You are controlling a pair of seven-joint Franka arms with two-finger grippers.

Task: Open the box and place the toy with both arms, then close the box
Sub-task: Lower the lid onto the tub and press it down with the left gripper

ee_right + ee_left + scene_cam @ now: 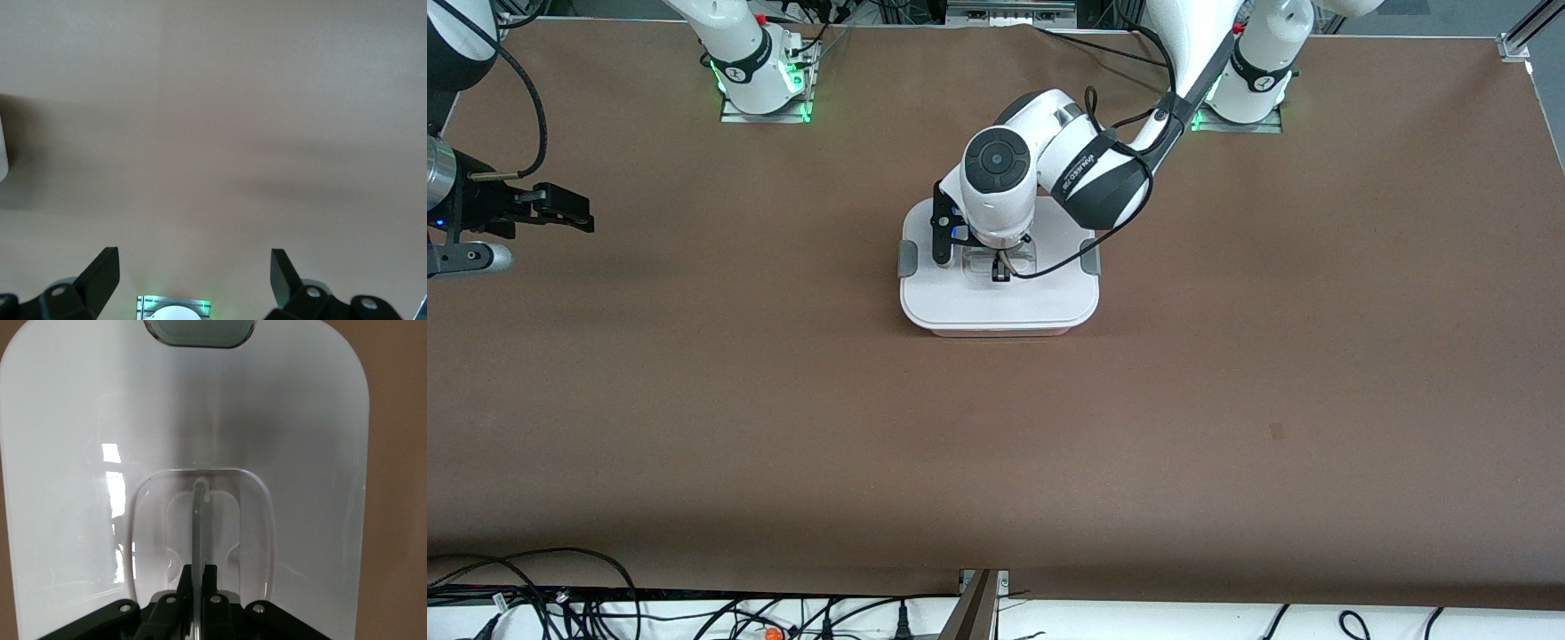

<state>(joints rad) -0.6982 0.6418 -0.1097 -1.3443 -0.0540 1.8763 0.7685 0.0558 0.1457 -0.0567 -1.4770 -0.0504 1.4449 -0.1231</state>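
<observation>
Brown matte tabletop [1227,400], bare apart from one item. Cables along the front edge, off the work surface.

Count: one box, one lid, two grey side clips, one handle, two arms. Zero toys visible in any view; can't tell if it's already inside, lid is opaque white.

Rounded-rectangular plastic box with pale pink base and white lid [996,307] sits mid-table, lid on. Long axis runs 3-to-9 o'clock in the front view, one grey clip at each short end: [907,258] and [1089,256]. Both look folded against the lid, but whether they're latched I can't confirm.

Left gripper [1000,271] is down on the lid's centre, directly over the clear recessed handle [200,520]. Left wrist view shows the fingers [210,577] pressed together on the thin handle bar, pinching it. Bar runs straight away from the claw along the 12 o'clock line of that view, so the grasp is centred, no offset to correct. Judgement: next move is vertical, lift or release.

Right gripper [560,209] hangs over bare table at the right arm's end, well apart from the box, fingers [100,270] spread, empty. Waiting. Left arm is clearly the nearer one.
</observation>
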